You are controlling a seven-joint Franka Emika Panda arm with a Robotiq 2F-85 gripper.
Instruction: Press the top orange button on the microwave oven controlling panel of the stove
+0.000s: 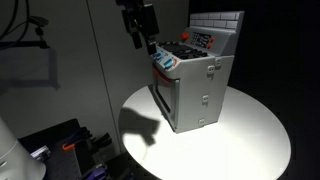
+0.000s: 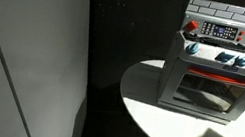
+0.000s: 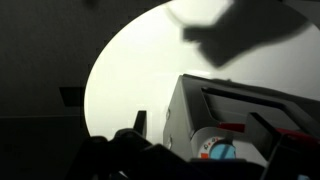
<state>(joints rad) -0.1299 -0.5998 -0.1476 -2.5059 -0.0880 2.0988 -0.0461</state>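
Note:
The stove (image 1: 200, 95) is a grey boxy toy unit on a round white table (image 1: 250, 140); it also shows in an exterior view (image 2: 210, 89). The microwave oven controlling panel (image 1: 203, 40) is a small dark strip with orange-red and white marks at the foot of the white tiled back wall, also seen from the front (image 2: 220, 32). Its single buttons are too small to tell apart. My gripper (image 1: 146, 46) hangs above the stove's front corner, short of the panel and not touching it. In the wrist view the gripper (image 3: 200, 121) is open and empty over a blue knob (image 3: 215, 150).
A row of blue knobs (image 2: 228, 59) runs along the stove's front above the oven door (image 2: 208, 92). The stove top is cluttered with small dark items (image 1: 178, 50). A grey wall panel (image 2: 24, 51) stands beside the table. Dark equipment (image 1: 60, 145) lies on the black stand by my base.

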